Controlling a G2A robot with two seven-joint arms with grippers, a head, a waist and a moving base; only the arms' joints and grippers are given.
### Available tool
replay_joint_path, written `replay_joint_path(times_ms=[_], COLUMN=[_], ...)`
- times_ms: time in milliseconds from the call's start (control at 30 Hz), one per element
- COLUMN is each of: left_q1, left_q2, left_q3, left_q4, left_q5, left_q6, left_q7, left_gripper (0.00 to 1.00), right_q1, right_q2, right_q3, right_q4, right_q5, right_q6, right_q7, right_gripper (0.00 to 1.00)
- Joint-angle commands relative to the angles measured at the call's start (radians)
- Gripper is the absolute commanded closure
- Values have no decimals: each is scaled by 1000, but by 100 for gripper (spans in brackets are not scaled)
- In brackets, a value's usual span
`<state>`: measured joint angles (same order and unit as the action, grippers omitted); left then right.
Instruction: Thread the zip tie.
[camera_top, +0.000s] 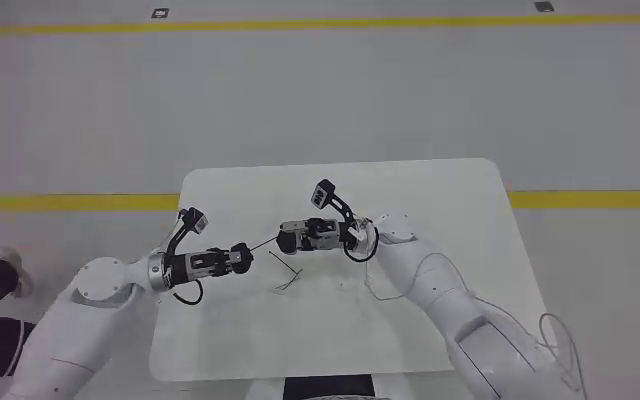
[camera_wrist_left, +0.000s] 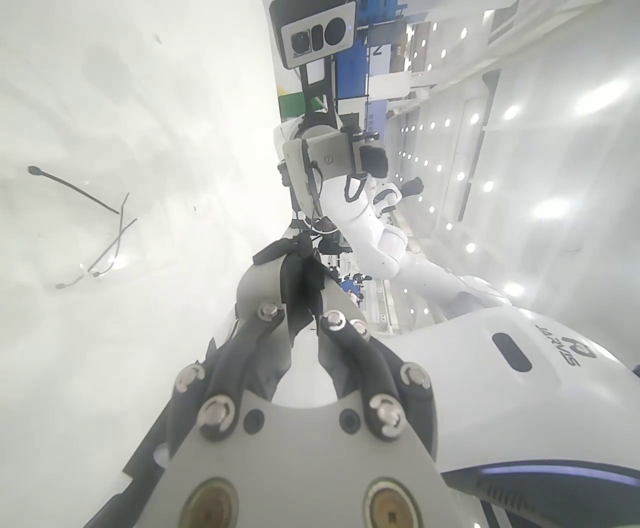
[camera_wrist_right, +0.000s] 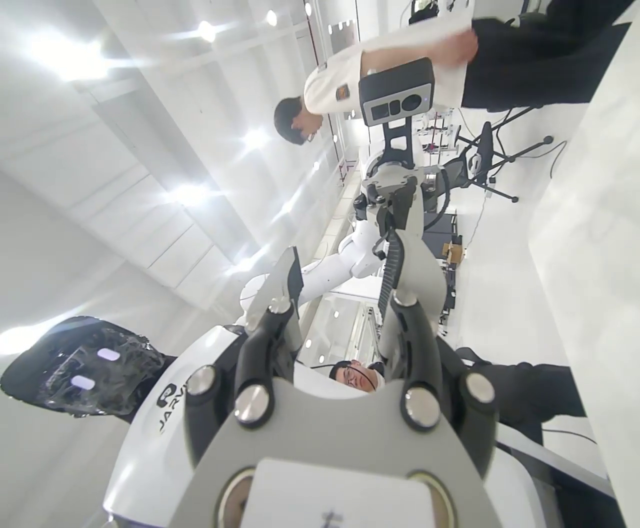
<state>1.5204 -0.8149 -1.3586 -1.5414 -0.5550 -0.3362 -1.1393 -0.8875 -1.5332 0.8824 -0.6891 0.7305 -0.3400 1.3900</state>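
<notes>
Left gripper (camera_wrist_left: 300, 250) around faint zip tie (camera_top: 264, 242)

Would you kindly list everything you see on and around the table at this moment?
held zip tie: one, dark, in the air over the table, running from the left gripper toward the right gripper.
loose zip ties: three as far as I can tell, dark, lying crossed on the table near the grippers.
table: one, white, under both arms.
floor stripes: two, yellow, on the grey floor.
left gripper: one, grey with black fingers, shut on the held zip tie.
right gripper: one, grey and black, fingers apart, facing the left gripper.
</notes>
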Motion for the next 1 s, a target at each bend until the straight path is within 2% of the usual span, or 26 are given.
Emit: replay_joint_path(times_ms=[0,233,500,933,967], left_q1=[0,0,0,0,0], left_q2=[0,0,0,0,0], left_q3=[0,0,0,0,0], left_q4=[0,0,0,0,0], left_q5=[0,0,0,0,0], left_q6=[0,0,0,0,0], left_q7=[0,0,0,0,0], left_gripper=[100,100,100,100,100], right_q1=[1,11,19,20,19], right_q2=[-1,-6,-16,-31,-32], right_q3=[-3,-12,-13,24,27], right_q4=[5,23,49,69,70], right_q5=[2,2,-10,-58,-62], right_q6=[0,0,0,0,0], right_q7=[0,0,0,0,0], right_gripper=[73,78,78,95,100])
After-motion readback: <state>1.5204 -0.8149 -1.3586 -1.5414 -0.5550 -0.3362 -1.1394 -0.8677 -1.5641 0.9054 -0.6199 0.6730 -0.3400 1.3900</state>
